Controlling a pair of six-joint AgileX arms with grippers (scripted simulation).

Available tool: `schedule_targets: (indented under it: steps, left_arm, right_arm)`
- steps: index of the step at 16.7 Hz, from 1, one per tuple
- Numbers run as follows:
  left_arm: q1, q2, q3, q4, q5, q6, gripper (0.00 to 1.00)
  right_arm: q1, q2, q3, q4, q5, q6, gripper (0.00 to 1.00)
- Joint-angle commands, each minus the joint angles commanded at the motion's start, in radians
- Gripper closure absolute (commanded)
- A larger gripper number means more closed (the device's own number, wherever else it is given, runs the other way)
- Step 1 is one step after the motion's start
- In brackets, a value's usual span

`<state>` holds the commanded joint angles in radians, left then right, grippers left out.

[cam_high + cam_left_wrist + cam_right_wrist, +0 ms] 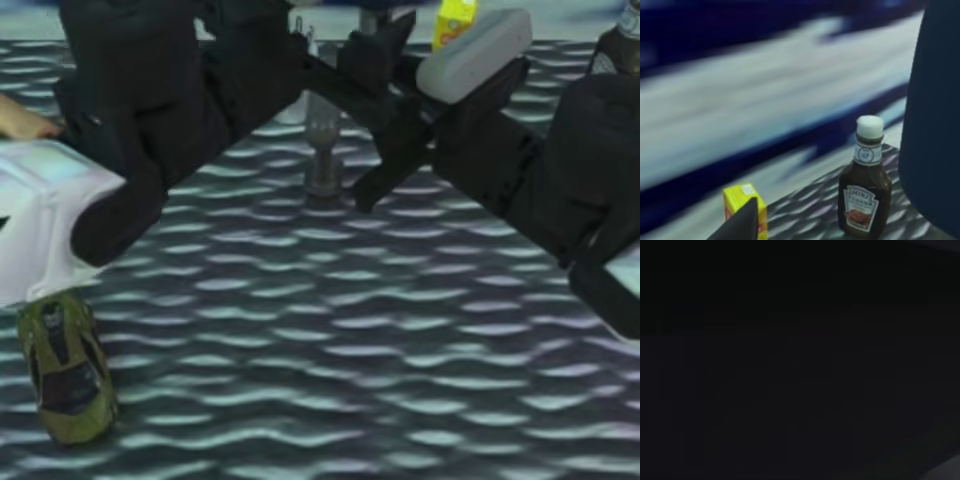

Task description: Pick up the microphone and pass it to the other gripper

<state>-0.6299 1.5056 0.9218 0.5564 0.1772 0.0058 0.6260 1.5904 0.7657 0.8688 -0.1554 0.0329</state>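
Note:
Both arms meet high over the back middle of the table. My left gripper (315, 65) reaches in from the left. In the left wrist view only one of its black fingers (742, 222) shows, set far out to the side, with nothing against it. A big rounded dark blue mass (935, 115) fills that view's other side, close to the camera; it looks like the microphone's head. Its handle is hidden. My right gripper (400, 140), with the pale grey block (475, 55) on top, points left towards the left gripper. The right wrist view is dark.
A dark grey mill-shaped thing (323, 150) stands upright below the two grippers. A yellow carton (455, 20) and a brown sauce bottle (865, 195) stand at the back right. A green toy car (65, 370) and a tan object (40, 220) lie at the left.

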Motion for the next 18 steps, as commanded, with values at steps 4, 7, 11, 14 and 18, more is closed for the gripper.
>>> schedule_targets:
  steps: [4, 7, 11, 14, 18]
  left_arm:
    - [-0.006, 0.025, 0.021, 0.007, -0.005, 0.0, 0.0]
    - [-0.006, 0.025, 0.021, 0.007, -0.005, 0.0, 0.15]
    - [-0.006, 0.025, 0.021, 0.007, -0.005, 0.0, 0.45]
    - [-0.006, 0.025, 0.021, 0.007, -0.005, 0.0, 0.68]
    - [-0.006, 0.025, 0.021, 0.007, -0.005, 0.0, 0.98]
  right_arm:
    - [0.0, 0.0, 0.0, 0.0, 0.0, 0.0, 1.0]
    - [0.0, 0.0, 0.0, 0.0, 0.0, 0.0, 1.0]
    - [0.0, 0.0, 0.0, 0.0, 0.0, 0.0, 1.0]
    - [0.0, 0.0, 0.0, 0.0, 0.0, 0.0, 1.0]
    - [0.0, 0.0, 0.0, 0.0, 0.0, 0.0, 1.0]
